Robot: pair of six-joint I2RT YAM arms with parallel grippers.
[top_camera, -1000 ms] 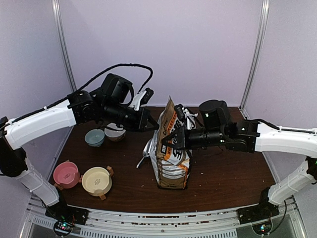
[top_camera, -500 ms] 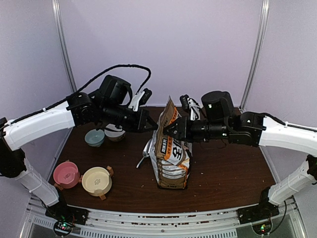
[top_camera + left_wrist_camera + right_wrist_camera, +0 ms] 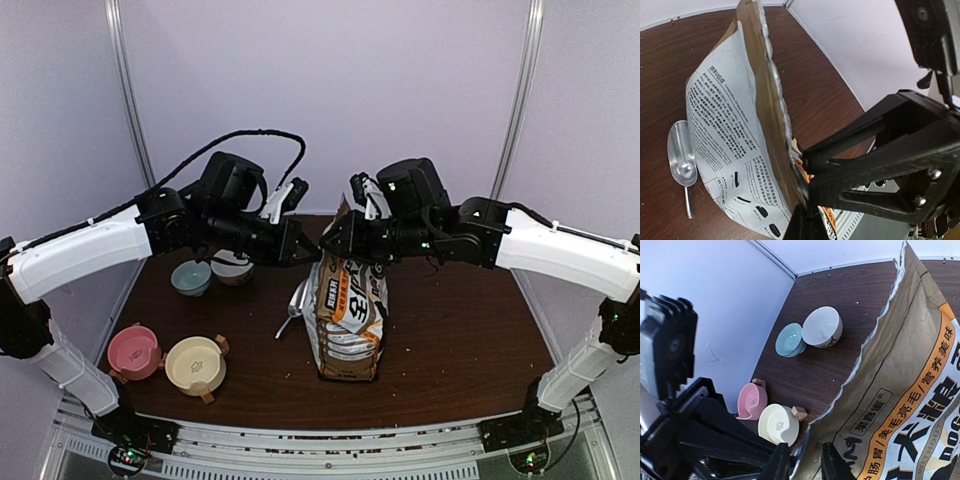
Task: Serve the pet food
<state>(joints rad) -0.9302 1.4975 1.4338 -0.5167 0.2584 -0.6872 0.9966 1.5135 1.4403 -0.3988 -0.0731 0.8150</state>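
The pet food is hidden; no kibble shows. The printed foil bag (image 3: 348, 315) stands upright mid-table with its torn top pressed flat and closed. My left gripper (image 3: 303, 250) is shut on the bag's top edge at its left side; in the left wrist view (image 3: 807, 220) its fingers pinch the silvery rim of the bag (image 3: 725, 115). My right gripper (image 3: 333, 240) is at the top edge too. In the right wrist view (image 3: 806, 462) its fingers straddle the torn rim of the bag (image 3: 910, 390), with a gap still between them.
A metal scoop (image 3: 292, 310) lies on the table left of the bag. A teal bowl (image 3: 190, 277) and a white bowl (image 3: 232, 267) sit at the back left. A pink bowl (image 3: 134, 351) and a cream bowl (image 3: 195, 365) sit at the front left.
My right gripper has risen from the bag's front face and moved left to its top edge. The left gripper has kept its hold; the bag has stayed upright.
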